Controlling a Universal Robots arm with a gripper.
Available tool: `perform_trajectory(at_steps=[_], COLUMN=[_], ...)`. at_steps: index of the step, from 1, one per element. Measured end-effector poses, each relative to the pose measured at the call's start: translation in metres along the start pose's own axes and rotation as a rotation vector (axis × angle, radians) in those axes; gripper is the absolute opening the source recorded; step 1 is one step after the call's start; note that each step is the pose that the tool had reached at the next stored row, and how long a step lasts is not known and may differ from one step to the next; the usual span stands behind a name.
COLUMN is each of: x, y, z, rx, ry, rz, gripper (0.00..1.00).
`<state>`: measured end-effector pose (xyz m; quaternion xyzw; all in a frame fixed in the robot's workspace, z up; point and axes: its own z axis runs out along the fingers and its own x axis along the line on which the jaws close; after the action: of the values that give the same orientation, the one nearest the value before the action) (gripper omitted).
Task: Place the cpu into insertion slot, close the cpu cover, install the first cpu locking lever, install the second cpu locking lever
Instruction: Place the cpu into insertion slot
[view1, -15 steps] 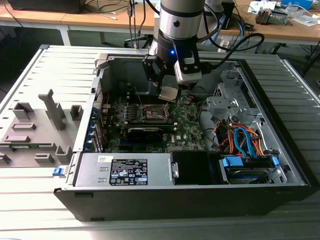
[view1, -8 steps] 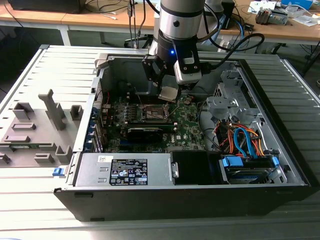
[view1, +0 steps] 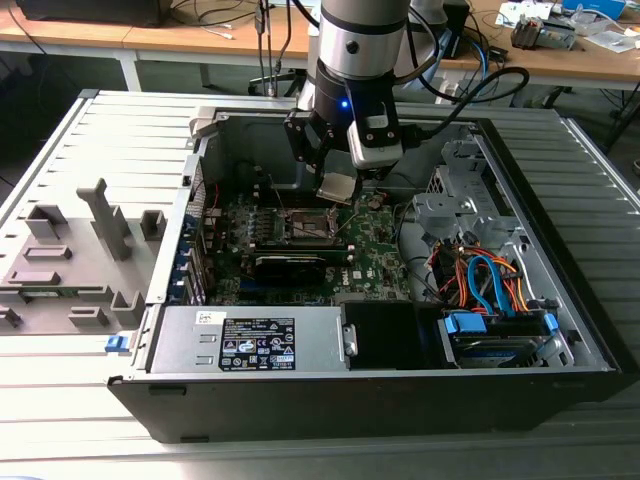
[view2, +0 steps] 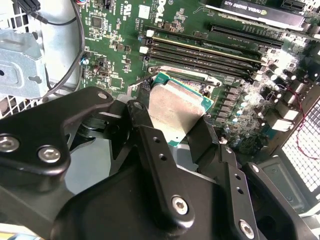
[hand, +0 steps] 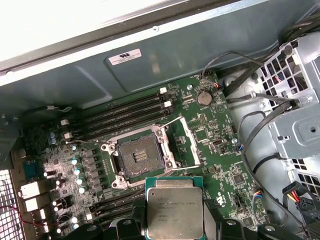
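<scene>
a silver-grey arm (view1: 362, 45) with a small blue light (view1: 345, 103) and a pale camera block (view1: 376, 140) ends in a black pincer (view2: 172, 120) of flat links (view2: 160, 165) studded with silver screws (view2: 49, 154), black cables (view1: 480, 85) looping alongside.

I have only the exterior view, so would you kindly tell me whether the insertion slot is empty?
Observer: Yes; in the first wrist view the insertion slot shows its bare dark centre.
Operator: Thank you. Is anything lying over it?
Observer: No; the cpu cover stands raised beside it.
Operator: And the grasp?
Observer: In the second wrist view the gripper is shut on the cpu, gripping two opposite edges.
</scene>
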<state>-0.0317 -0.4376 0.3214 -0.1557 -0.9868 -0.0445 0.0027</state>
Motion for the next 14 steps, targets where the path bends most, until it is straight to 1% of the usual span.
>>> perform_trajectory(at_steps=[14], x=[0.0000], y=[0.0000], z=[0.0000], rx=[-0.0003], ry=[-0.0014], rz=[0.016], gripper=[0.55])
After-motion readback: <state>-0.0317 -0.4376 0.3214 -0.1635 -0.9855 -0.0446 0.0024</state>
